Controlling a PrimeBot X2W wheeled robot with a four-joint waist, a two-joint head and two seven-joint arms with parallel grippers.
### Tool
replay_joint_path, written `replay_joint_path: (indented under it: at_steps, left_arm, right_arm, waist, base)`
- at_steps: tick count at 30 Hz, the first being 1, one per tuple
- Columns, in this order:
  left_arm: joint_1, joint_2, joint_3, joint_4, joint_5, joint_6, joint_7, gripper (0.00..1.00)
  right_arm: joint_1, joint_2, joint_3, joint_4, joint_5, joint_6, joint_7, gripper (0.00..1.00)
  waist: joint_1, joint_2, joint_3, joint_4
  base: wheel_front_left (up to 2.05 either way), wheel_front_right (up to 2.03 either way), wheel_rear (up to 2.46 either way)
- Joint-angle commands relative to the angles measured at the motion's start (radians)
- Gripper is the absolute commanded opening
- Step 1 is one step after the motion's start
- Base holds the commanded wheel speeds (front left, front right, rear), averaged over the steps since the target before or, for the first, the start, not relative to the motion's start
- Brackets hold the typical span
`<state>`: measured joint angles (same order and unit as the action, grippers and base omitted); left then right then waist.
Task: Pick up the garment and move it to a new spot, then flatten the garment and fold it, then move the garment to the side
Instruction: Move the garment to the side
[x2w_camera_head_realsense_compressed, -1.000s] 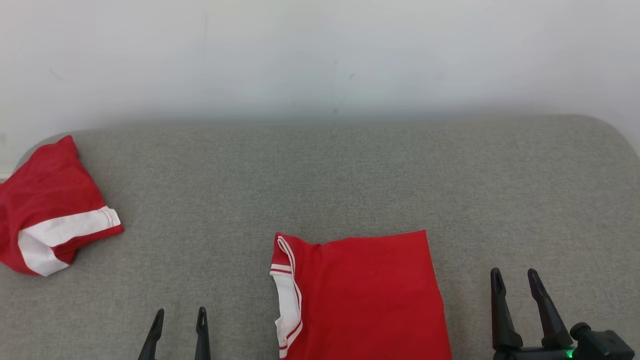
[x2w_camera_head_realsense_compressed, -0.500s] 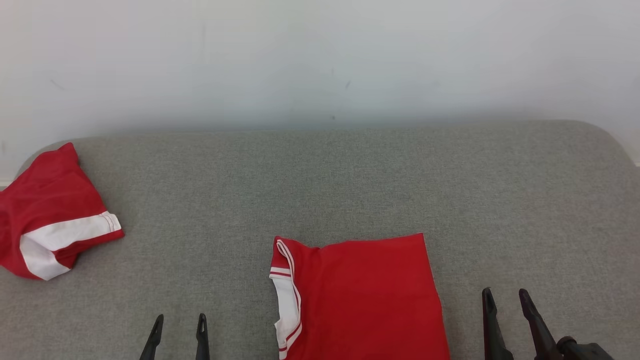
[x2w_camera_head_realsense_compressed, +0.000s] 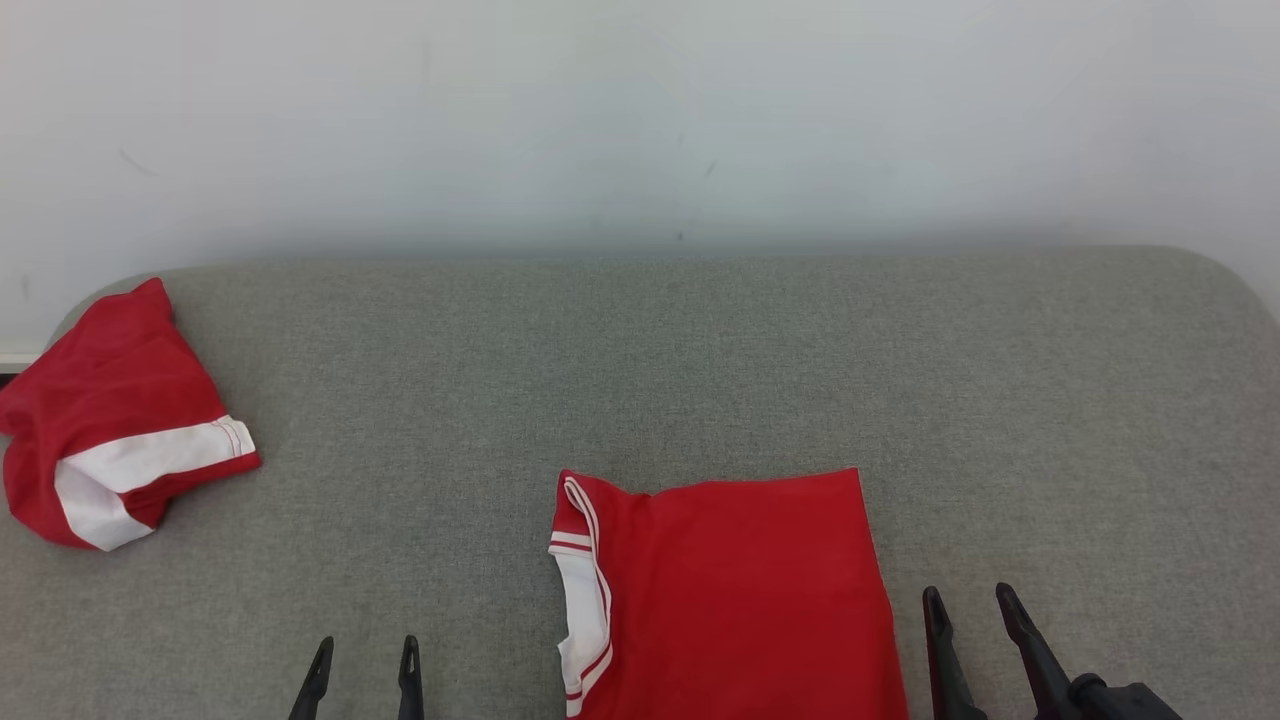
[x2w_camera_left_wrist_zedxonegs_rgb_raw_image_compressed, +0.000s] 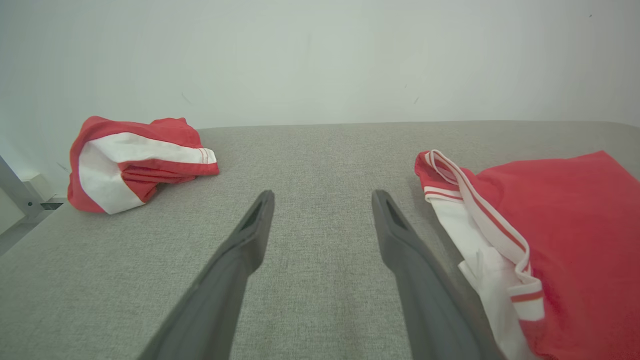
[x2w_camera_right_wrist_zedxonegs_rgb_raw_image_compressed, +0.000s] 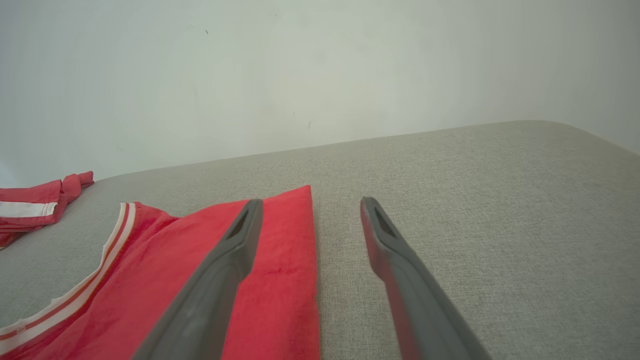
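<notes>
Folded flat, the red garment (x2w_camera_head_realsense_compressed: 730, 590) with white striped trim lies at the grey cushion's (x2w_camera_head_realsense_compressed: 700, 350) near edge, between my left gripper (x2w_camera_head_realsense_compressed: 366, 648) and right gripper (x2w_camera_head_realsense_compressed: 968, 595), both spread wide, empty.

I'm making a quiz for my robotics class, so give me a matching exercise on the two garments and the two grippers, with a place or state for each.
Column one:
1. collared garment
2. white-banded garment
3. left gripper
4. right gripper

Column two:
A. open, right of both garments
B. bunched up, far left
C. folded flat, centre
D. open, between the two garments

Pairs: 1-C, 2-B, 3-D, 4-A
</notes>
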<state>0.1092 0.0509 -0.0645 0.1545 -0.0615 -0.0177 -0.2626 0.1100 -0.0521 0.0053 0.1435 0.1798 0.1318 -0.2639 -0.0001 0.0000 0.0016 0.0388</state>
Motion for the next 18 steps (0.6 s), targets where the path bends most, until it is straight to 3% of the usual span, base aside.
replay_joint_path:
  at_steps: [1, 18]
  left_arm:
    - [0.013, -0.001, -0.001, 0.005, -0.001, 0.001, -0.003, 1.0]
    - [0.007, -0.001, -0.005, 0.009, 0.002, 0.004, -0.003, 1.0]
  right_arm:
    - [-0.002, 0.003, 0.003, 0.002, -0.001, -0.003, 0.0, 1.0]
    - [-0.002, 0.003, 0.005, 0.004, 0.0, -0.003, 0.0, 1.0]
  waist:
    - [0.0001, 0.0, 0.001, 0.001]
    - [0.0001, 0.0, 0.005, 0.002]
  base:
    - [0.0, 0.0, 0.0]
    - [0.0, 0.0, 0.0]
